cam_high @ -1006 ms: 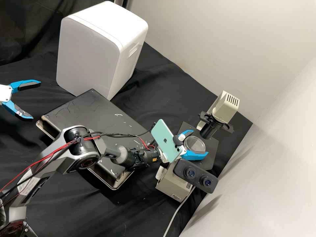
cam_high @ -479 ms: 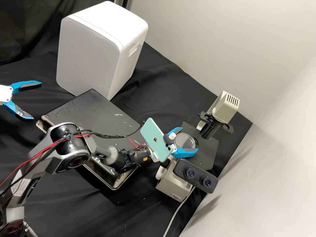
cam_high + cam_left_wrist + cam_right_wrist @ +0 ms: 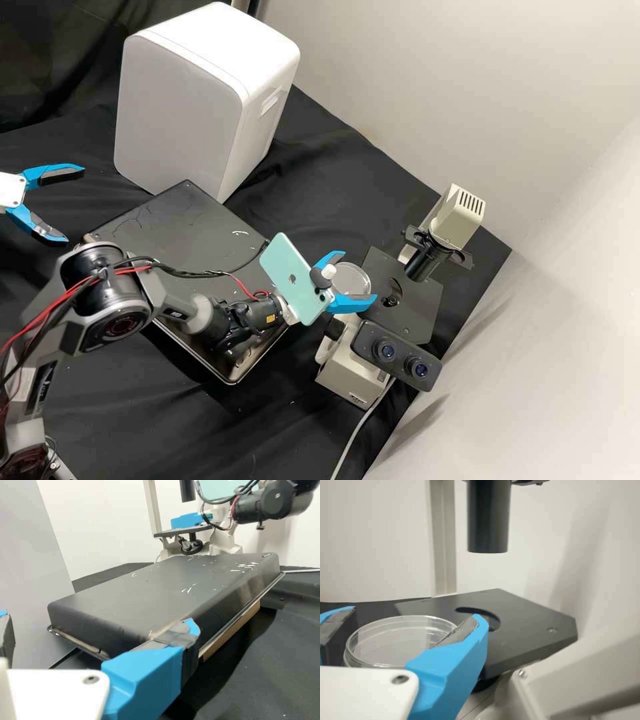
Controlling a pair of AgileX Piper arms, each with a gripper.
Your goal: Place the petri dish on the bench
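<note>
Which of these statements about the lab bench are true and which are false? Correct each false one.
1. The right gripper is shut on the petri dish. True.
2. The petri dish lies flat on the bench. False: the gripper holds it up at the edge of the microscope stage.
3. The left gripper is open and holds nothing. True.
4. The white box stands on top of the dark tray. False: it stands on the bench behind the tray.

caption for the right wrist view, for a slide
Right claw shut on the clear petri dish beside the black microscope stage, a dark tube hanging above it.
</note>
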